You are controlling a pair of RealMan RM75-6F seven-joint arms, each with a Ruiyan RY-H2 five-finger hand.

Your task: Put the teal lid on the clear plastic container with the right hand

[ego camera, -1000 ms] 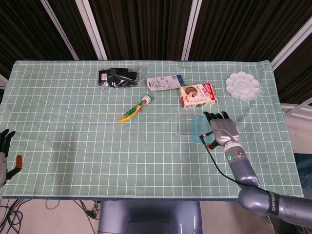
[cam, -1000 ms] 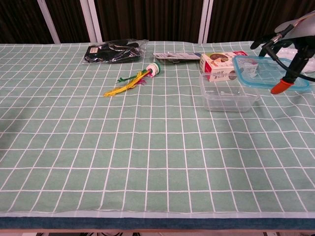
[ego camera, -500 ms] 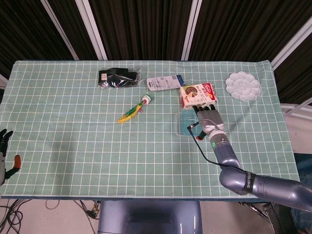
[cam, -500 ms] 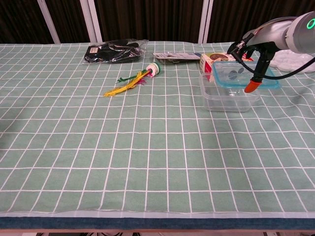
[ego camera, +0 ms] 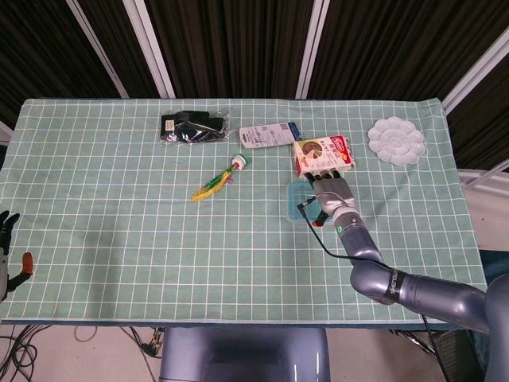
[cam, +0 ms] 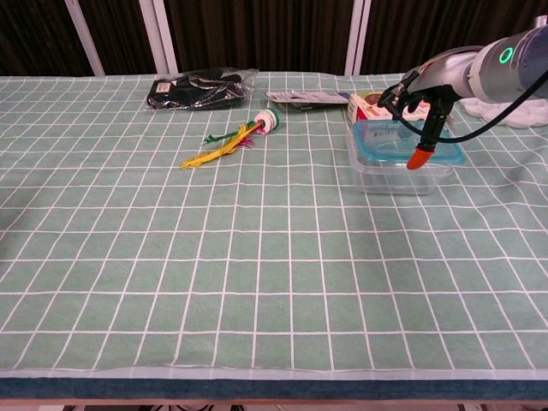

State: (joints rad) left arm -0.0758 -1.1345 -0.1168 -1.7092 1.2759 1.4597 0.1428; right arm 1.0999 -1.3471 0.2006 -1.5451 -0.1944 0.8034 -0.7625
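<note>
The clear plastic container (cam: 398,175) stands on the green checked cloth at the right of the middle. The teal lid (cam: 396,142) lies flat over its top, roughly lined up with the rim. My right hand (cam: 425,101) holds the lid from the right, its orange-tipped thumb over the lid's front edge and its fingers behind. In the head view the right hand (ego camera: 332,196) covers most of the lid (ego camera: 296,198), and the container under it is barely visible. My left hand (ego camera: 7,253) hangs at the table's near left corner, fingers apart, holding nothing.
A red snack box (ego camera: 322,153) lies just behind the container, close to my fingers. Farther back are a white and blue packet (ego camera: 267,134) and a black bag (ego camera: 193,127). A feather shuttlecock (ego camera: 220,180) lies left of the container, a white palette dish (ego camera: 395,141) at back right.
My right hand has carried the teal lid leftward from beside the container to directly over it and lowered it onto the rim. The left hand has barely moved.
</note>
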